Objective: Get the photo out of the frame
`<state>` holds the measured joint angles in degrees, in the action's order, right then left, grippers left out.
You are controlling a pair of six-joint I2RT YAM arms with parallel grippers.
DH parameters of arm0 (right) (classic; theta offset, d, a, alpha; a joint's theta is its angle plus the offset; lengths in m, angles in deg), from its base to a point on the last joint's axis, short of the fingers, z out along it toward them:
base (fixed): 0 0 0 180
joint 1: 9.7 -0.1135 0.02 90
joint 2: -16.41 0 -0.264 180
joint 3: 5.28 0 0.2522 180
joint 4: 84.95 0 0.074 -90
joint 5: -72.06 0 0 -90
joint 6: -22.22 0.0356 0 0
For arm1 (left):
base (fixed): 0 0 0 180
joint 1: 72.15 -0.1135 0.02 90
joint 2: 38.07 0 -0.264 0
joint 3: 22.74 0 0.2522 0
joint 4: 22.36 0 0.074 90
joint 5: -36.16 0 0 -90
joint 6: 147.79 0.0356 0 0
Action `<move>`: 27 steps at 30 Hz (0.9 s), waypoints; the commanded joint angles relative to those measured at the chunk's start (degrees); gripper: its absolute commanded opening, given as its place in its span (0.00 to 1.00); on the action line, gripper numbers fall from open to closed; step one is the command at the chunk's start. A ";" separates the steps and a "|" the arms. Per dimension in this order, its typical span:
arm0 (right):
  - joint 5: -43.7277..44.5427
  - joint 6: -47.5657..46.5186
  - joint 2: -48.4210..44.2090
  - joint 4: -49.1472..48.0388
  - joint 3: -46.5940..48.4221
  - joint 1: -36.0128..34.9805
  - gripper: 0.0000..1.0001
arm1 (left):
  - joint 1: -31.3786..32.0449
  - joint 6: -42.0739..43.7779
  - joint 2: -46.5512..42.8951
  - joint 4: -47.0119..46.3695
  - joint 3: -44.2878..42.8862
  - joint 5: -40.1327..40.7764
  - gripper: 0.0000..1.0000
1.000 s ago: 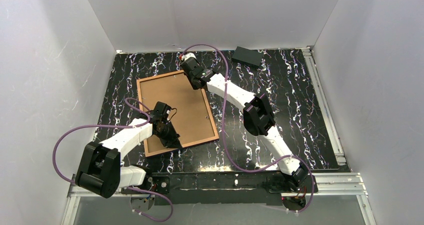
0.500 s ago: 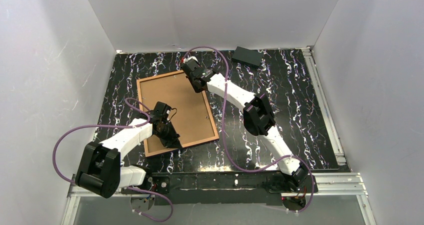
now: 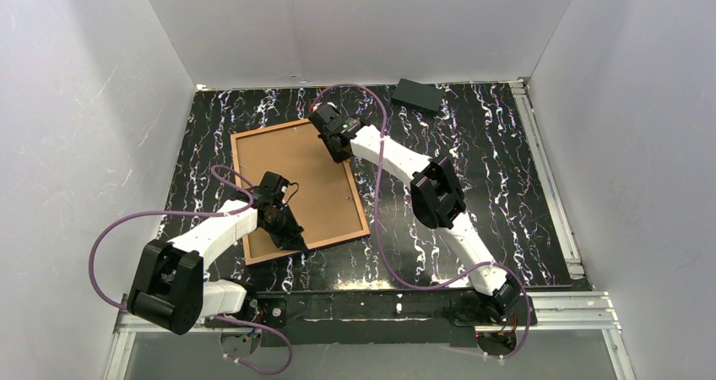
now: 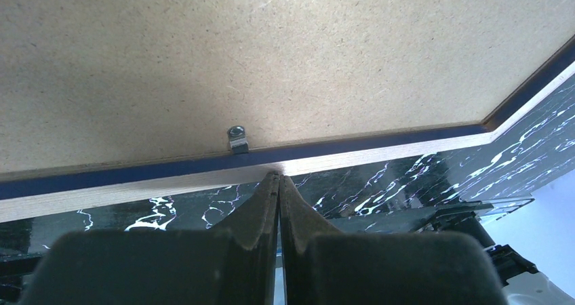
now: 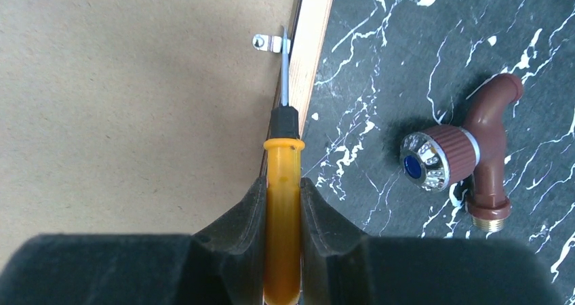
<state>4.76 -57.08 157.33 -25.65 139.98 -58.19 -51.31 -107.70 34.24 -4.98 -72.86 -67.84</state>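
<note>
Presently, the frame lies face-down toward the bench's left edge, with the photo inside it, board back upward. Left hand, clenched empty, rests on the frame's near rail. Right hand grasps a yellow screwdriver at a retaining clip. Board probably light, stiff and crease-prone: lift by a freed edge.

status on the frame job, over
Left jaws shut at frame edge. Right jaws shut on screwdriver, tip at clip. Photo in frame, board side up. Tap lies beside frame.
</note>
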 commanded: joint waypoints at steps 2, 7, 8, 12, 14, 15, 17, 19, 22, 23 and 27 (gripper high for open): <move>-4.82 2.45 -4.07 1.89 -4.34 0.28 0.01 | 0.25 1.10 -0.57 9.61 1.28 1.14 0.00; -8.94 5.07 -7.34 2.13 -7.77 0.47 0.01 | 0.21 1.16 -1.49 9.97 0.41 0.31 0.00; -10.15 5.43 -8.40 1.82 -8.91 0.61 0.01 | 0.20 1.28 -1.62 9.88 0.41 0.20 0.00; -16.10 7.30 -15.26 -2.48 -17.42 1.50 0.01 | 0.22 1.75 -1.34 9.21 -0.03 -1.05 0.00; -18.15 7.45 -20.26 -5.58 -22.82 1.72 0.01 | 0.25 2.34 -0.96 9.37 -0.67 -1.80 0.00; -18.75 7.85 -22.59 -6.74 -25.30 1.77 0.01 | 0.25 2.71 -0.89 9.46 -0.98 -2.20 0.00; -20.22 8.63 -27.50 -8.64 -30.91 1.84 0.01 | 0.25 3.59 -1.34 9.12 -1.23 -3.50 0.00; -22.12 9.28 -32.68 -10.36 -36.86 1.91 0.01 | 0.25 4.49 -2.49 8.64 -1.34 -5.05 0.10; -27.22 10.27 -40.94 -15.45 -48.31 1.89 0.01 | 0.25 5.41 -4.82 7.38 -1.53 -9.55 0.41; -29.60 10.38 -44.07 -17.38 -52.34 1.89 0.01 | 0.25 5.81 -5.80 6.40 -1.65 -11.99 0.49; -38.72 11.43 -56.59 -22.64 -68.15 1.90 0.01 | 0.61 8.35 -10.50 3.48 -3.55 -21.31 0.73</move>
<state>-22.86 -47.53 110.19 -41.02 83.13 -56.38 -51.28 -102.68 27.90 -3.85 -73.30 -78.09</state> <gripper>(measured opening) 0.251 0.667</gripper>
